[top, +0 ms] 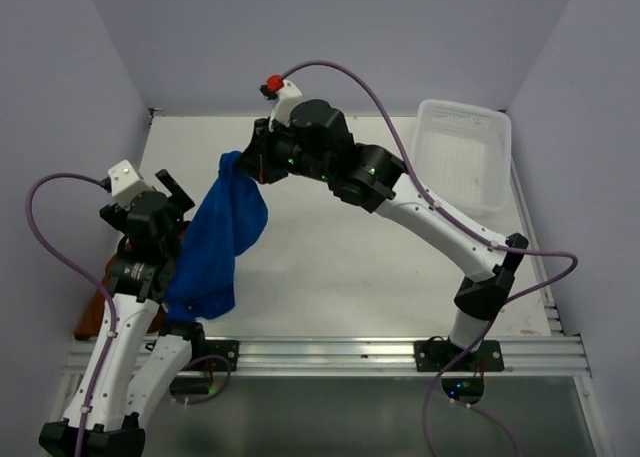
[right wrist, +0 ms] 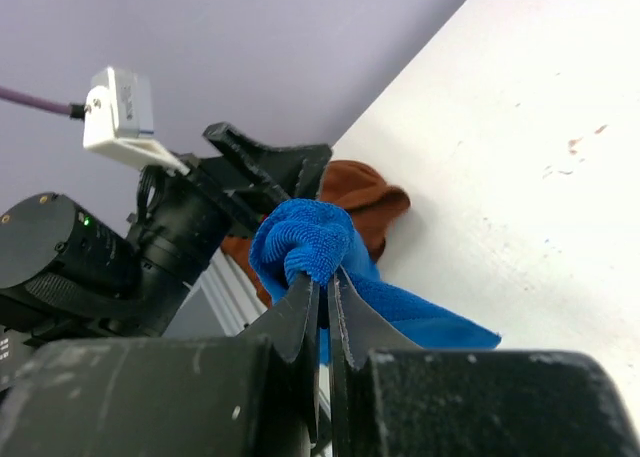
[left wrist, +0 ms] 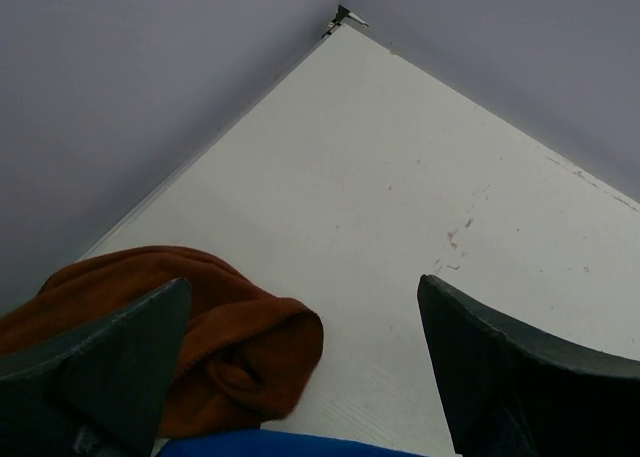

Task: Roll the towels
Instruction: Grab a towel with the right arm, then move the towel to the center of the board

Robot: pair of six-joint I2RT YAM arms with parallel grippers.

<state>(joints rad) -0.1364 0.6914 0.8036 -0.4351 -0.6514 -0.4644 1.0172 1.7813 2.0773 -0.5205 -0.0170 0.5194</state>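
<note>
My right gripper (top: 243, 163) is shut on one end of the blue towel (top: 222, 239) and holds it up, so the towel hangs down to the table near the left arm. In the right wrist view the towel (right wrist: 302, 242) bunches above the shut fingertips (right wrist: 326, 282). The rust-brown towel (left wrist: 215, 342) lies crumpled on the table at the left edge, just in front of my left gripper (left wrist: 300, 367), which is open and empty. In the top view only a sliver of the brown towel (top: 90, 317) shows beside the left arm. My left gripper (top: 172, 199) is beside the hanging blue towel.
A white perforated basket (top: 462, 155) stands at the back right. Purple walls close the table on the left, back and right. A metal rail (top: 380, 355) runs along the near edge.
</note>
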